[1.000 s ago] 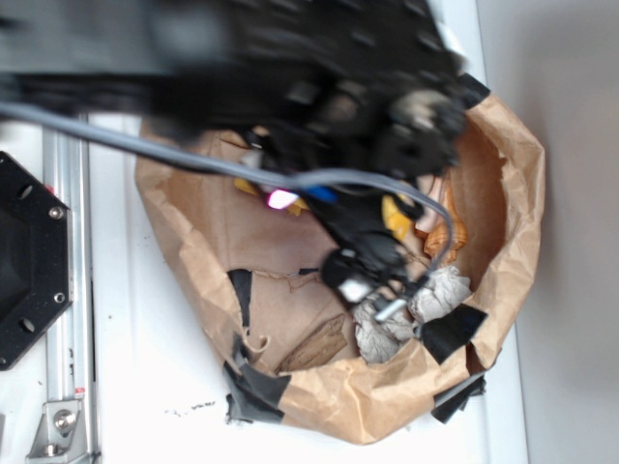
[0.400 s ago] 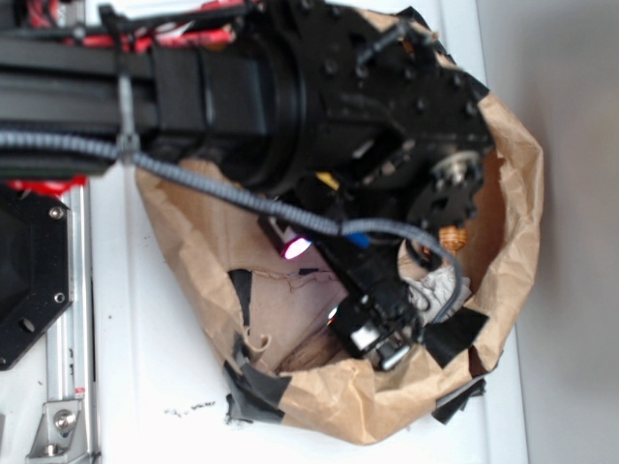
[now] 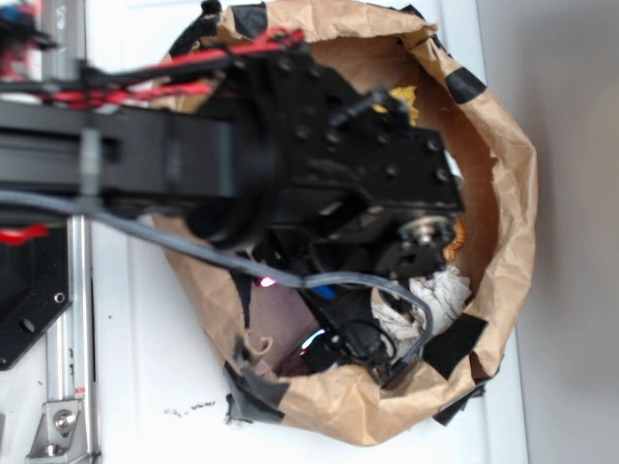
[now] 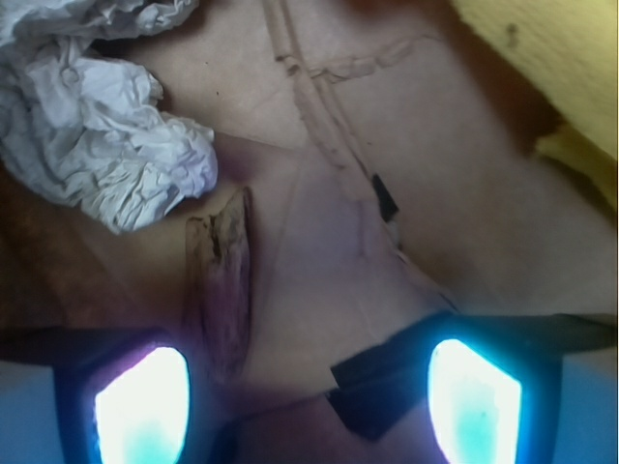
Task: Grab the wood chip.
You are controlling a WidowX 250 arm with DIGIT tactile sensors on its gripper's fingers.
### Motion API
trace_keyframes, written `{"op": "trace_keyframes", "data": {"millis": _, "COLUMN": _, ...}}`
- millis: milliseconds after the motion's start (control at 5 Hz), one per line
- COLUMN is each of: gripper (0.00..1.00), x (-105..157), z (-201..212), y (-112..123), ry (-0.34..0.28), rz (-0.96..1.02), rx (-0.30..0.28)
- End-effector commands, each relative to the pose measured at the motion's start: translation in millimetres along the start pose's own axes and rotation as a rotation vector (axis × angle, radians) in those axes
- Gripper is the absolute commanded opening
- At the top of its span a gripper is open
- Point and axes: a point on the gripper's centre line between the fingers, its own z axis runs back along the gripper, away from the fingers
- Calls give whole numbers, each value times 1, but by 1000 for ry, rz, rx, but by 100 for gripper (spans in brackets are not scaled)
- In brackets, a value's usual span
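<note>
Wood chip (image 4: 221, 280) lies nearer my left pad (image 4: 140, 406); my gripper (image 4: 308, 411) is spread, empty — I'd shift left, then descend.

Your exterior view is bright and evenly lit: the white desk (image 3: 145, 387) nearly washes out, and the paper bag (image 3: 503, 174) shows only soft shadows inside its rim. The black arm (image 3: 290, 164) reads slightly smeared, its detail lost in dark. A small pink light glows under it. Your wrist view is dimmer and soft throughout. Two blown-out cyan-white glows on the jaws sit at the bottom corners, casting a violet tint over the wood chip (image 4: 221, 280). The crumpled paper (image 4: 97, 145) is brightest, upper left.
</note>
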Motion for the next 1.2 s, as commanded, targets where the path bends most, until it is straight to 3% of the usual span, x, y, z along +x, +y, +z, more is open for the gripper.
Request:
{"op": "trace_keyframes", "data": {"millis": 0, "gripper": 100, "x": -4, "z": 53, "y": 32, "ry": -156, "rz": 35, "rx": -4}}
{"op": "trace_keyframes", "data": {"millis": 600, "gripper": 100, "x": 2, "z": 49, "y": 33, "ry": -153, "rz": 36, "rx": -66}}
{"op": "trace_keyframes", "data": {"millis": 800, "gripper": 100, "x": 6, "z": 47, "y": 30, "ry": -179, "rz": 87, "rx": -79}}
{"op": "trace_keyframes", "data": {"millis": 1000, "gripper": 100, "x": 9, "z": 44, "y": 30, "ry": -155, "rz": 93, "rx": -133}}
